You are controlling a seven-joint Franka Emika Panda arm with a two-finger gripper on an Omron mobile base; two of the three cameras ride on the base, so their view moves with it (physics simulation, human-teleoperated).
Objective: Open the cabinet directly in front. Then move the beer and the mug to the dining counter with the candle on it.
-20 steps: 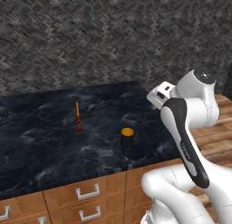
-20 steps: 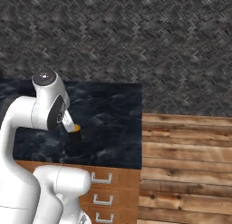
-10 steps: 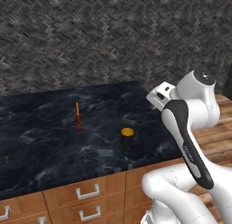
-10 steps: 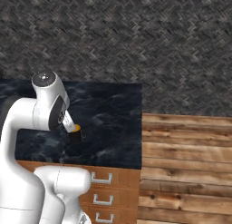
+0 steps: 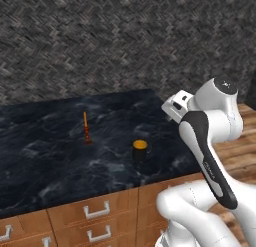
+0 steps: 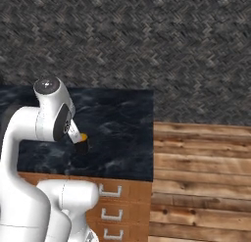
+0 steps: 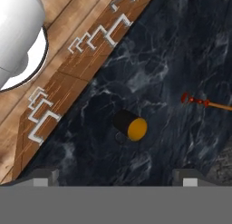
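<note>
The black mug [image 5: 140, 150] with its orange inside stands upright near the front edge of the dining counter [image 5: 45, 161], a little right of the thin orange candle [image 5: 86, 128]. From the right, the mug [image 6: 81, 144] is partly behind my arm. My gripper [image 7: 117, 175] hangs high in front of the counter, open and holding nothing, with the mug [image 7: 129, 125] ahead of it and the candle [image 7: 204, 102] off to one side. My hand [image 5: 175, 107] hovers in front of the counter's front edge. The beer and the cabinet are out of view.
Brown drawers [image 5: 95, 211] with silver handles run under the black stone top. A dark herringbone stone wall [image 5: 100, 41] backs the counter. To the right of the counter's end lies wooden plank floor [image 6: 201, 177].
</note>
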